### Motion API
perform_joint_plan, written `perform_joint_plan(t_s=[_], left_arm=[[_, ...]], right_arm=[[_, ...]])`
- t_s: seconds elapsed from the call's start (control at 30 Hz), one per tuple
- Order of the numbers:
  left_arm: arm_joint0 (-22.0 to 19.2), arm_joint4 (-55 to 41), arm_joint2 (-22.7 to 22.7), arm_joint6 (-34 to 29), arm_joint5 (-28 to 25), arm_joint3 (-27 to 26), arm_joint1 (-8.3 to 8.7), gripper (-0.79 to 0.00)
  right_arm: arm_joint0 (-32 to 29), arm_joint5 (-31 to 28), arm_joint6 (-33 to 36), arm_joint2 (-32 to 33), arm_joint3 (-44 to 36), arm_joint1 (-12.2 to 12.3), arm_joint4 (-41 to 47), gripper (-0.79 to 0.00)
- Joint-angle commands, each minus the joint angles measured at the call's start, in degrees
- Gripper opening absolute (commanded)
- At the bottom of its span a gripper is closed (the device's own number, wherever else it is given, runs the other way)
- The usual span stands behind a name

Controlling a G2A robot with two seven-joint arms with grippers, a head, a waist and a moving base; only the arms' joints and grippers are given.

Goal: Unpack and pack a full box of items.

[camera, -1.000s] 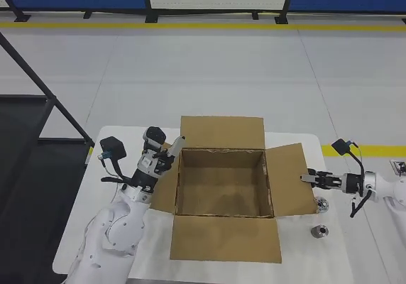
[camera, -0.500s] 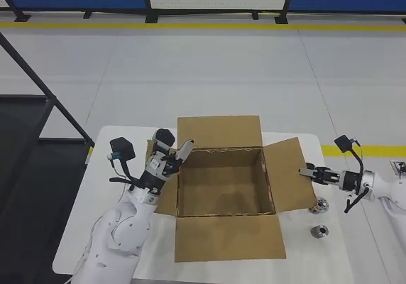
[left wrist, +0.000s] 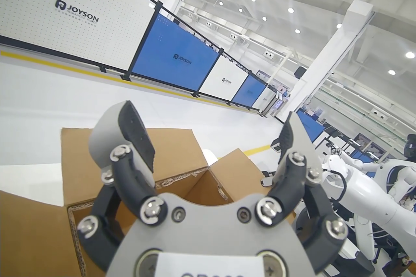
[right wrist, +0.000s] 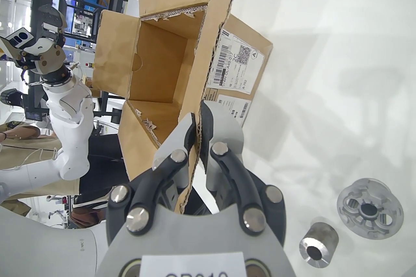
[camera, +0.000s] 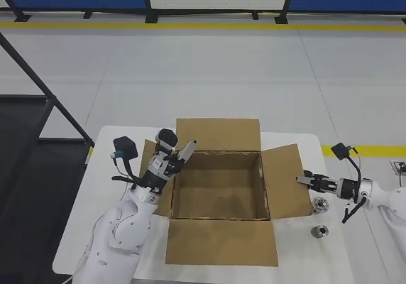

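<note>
An open cardboard box [camera: 221,186] stands on the white table [camera: 299,264], its inside bare and all flaps spread. My right gripper [camera: 302,177] is shut on the outer edge of the right flap [camera: 286,181]; in the right wrist view its fingers [right wrist: 208,125] pinch the flap's [right wrist: 224,8] corrugated edge. My left gripper [camera: 179,150] hovers open over the box's left wall with nothing between its pads [left wrist: 135,132]. The box [left wrist: 182,158] lies just below and beyond it.
A spoked metal wheel [camera: 321,205] and a short metal cylinder [camera: 319,231] lie on the table right of the box, near my right arm; the right wrist view shows the wheel [right wrist: 370,208] and cylinder [right wrist: 318,247]. A black rack [camera: 11,177] stands left of the table.
My left gripper has moved right, from beside the left flap to over the box's left wall. The box has slid slightly left, and the right flap rose, then settled, still held.
</note>
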Motion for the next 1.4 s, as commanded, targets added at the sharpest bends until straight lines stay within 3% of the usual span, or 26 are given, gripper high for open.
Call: perform_joint_plan(t_s=[0.0, 0.5, 0.93, 0.97, 1.0, 1.2, 1.37], left_arm=[[-0.15, -0.11, 0.04, -0.13, -0.05, 0.2, -0.04, 0.0], [-0.8, -0.69, -0.28, -0.55, -0.64, 1.38, -0.19, 0.0], [-1.99, -0.83, 0.46, -1.05, -0.99, 2.77, -0.46, 0.0], [-2.06, -0.83, 0.51, -1.07, -0.93, 2.82, -0.49, 0.0], [-2.11, -0.82, 0.56, -1.06, -0.9, 2.87, -0.51, 0.0], [-2.6, -0.26, -0.12, -0.1, -0.65, 2.65, -0.54, 0.0], [-3.1, 1.03, -3.19, 1.44, 0.64, 2.17, -0.25, 0.0]], right_arm=[[-0.96, 0.25, -0.42, 0.39, -0.82, 0.13, 0.22, -0.785], [-5.92, 1.43, -2.2, 1.62, -6.68, 0.74, 0.14, -0.785], [-10.77, 4.93, -9.46, 2.64, -10.16, 0.68, 0.56, -0.785], [-10.87, 5.09, -9.44, 2.74, -10.23, 0.7, 0.52, -0.434], [-10.94, 5.13, -9.37, 2.89, -10.32, 0.75, 0.14, 0.0], [-12.77, 2.33, -11.94, 7.03, -12.56, 1.56, -5.31, 0.0], [-20.21, -5.02, -15.17, 16.54, -16.69, 2.91, -11.17, 0.0]])
